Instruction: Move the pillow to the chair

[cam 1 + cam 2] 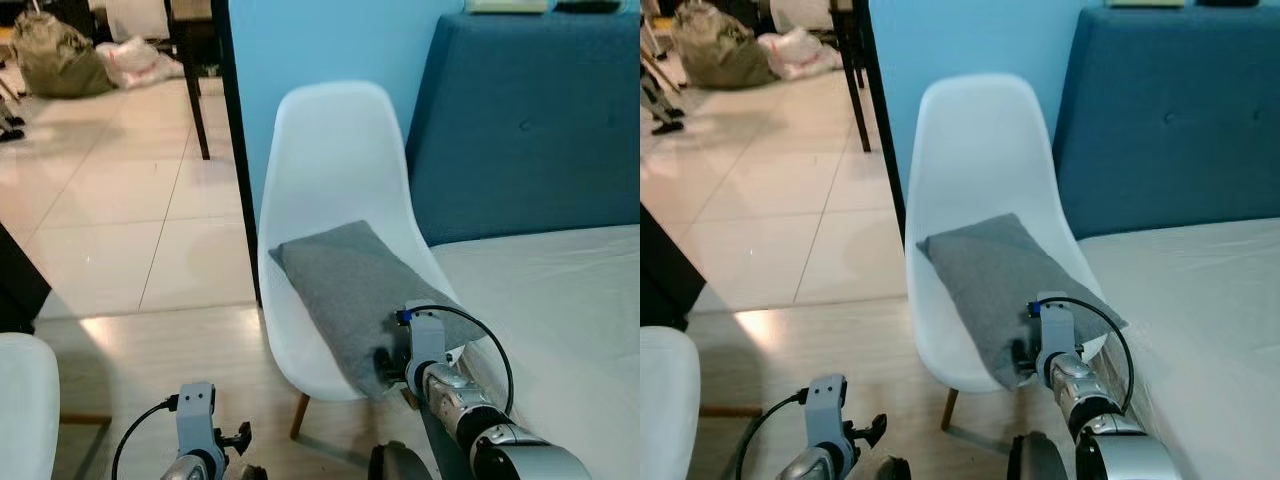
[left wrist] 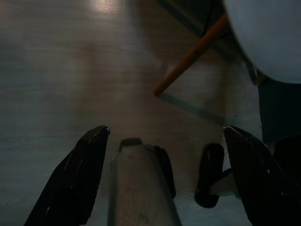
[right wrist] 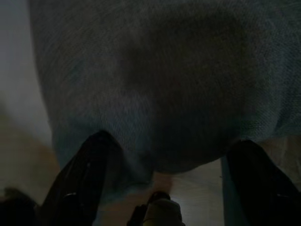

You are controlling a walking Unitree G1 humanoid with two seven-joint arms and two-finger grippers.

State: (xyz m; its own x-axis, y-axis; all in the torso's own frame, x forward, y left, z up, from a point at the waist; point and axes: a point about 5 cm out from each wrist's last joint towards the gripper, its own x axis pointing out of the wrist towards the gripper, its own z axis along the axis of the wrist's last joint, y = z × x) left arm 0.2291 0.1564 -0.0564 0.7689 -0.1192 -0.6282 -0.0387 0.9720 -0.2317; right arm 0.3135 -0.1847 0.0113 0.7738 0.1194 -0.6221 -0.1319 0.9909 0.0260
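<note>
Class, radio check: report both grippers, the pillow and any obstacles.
Right gripper open at the pillow's front edge. Pillow lying on the white chair. Left gripper open, low over floor.

Blue sofa, bags on tiled floor

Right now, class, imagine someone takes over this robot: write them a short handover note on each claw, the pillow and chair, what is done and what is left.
Right claw: open, at the pillow's near edge, fingers either side, not clamped.
Left claw: open, idle, low over the floor.
Pillow: lying on the white chair seat, near corner overhanging the front edge.
Done: pillow is on the chair.
Left: draw the right arm back; perhaps nudge the pillow further in first.
</note>
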